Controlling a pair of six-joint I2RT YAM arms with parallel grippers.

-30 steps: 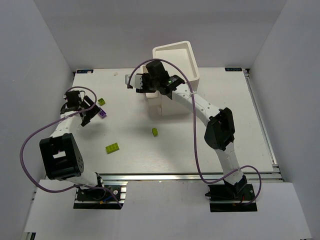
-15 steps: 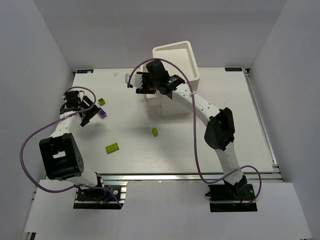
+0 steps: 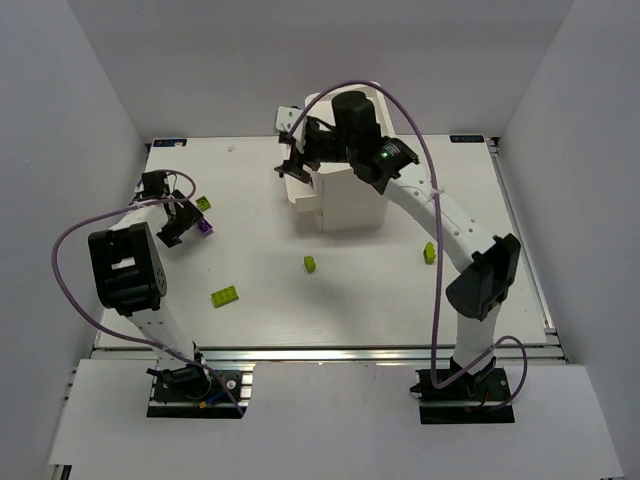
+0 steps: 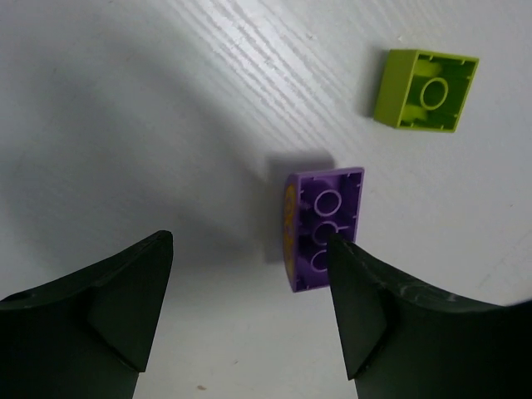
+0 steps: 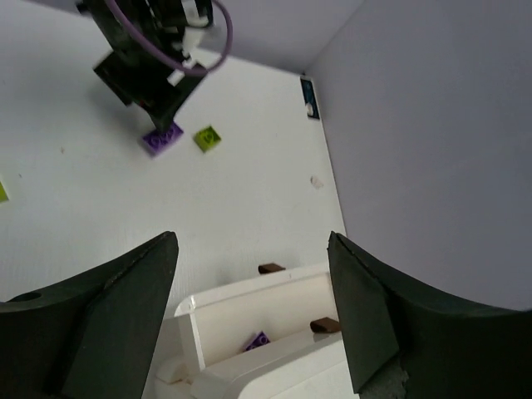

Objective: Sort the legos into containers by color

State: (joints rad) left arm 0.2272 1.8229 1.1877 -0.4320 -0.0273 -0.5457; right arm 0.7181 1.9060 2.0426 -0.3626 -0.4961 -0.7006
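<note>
Purple lego (image 4: 322, 226) lies underside-up, well left of the cabinet (image 3: 350, 200). Left gripper (image 4: 249, 287) hovers there, jaws spread and empty (best to centre the brick across its narrow width before closing). Right gripper (image 5: 253, 307), jaws also spread and empty, hangs above the cabinet's open drawer (image 5: 218, 320).

Bright, even light; the purple lego (image 4: 322, 229) casts a soft shadow, everything fairly sharp.

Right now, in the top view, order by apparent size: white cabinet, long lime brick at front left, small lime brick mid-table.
1. white cabinet
2. long lime brick
3. small lime brick
</note>
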